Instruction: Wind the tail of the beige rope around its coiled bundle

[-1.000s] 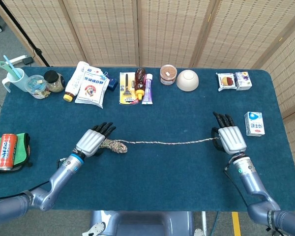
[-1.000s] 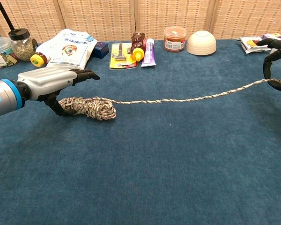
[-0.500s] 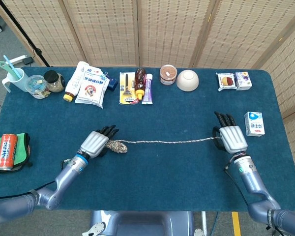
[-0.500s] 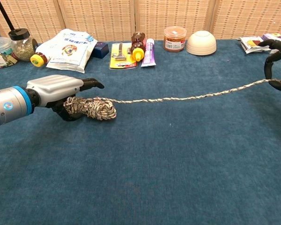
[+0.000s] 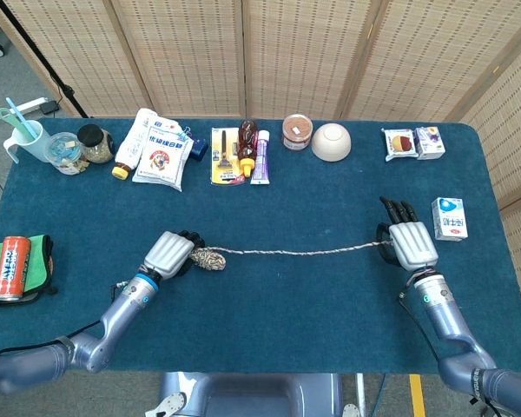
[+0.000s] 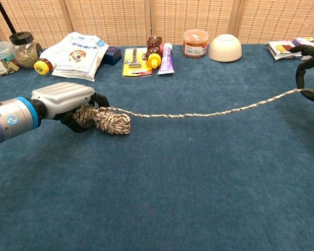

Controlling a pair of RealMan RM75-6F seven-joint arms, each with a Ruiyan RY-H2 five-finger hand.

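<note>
Over the last second our left hand (image 6: 63, 99) has gone from hovering with fingers stretched over the bundle (image 6: 105, 120) to curling them down around its near end, and it now grips the coil against the desk (image 6: 162, 198). In the head view the fingers that reached out past the coil a second ago are tucked in. The bundle has shifted slightly with the grip, and the end toward 3 o'clock pokes free.

Our right hand (image 5: 406, 241) has barely moved. It sits at 3 o'clock from the bundle, well apart, and pinches the far end of the tail (image 6: 214, 111) between curled fingers. The tail runs nearly straight between the two hands, lifting a little off the desk toward the right.

With the coil anchored and the tail held, we judge the winding can begin; no turn is laid yet.
</note>
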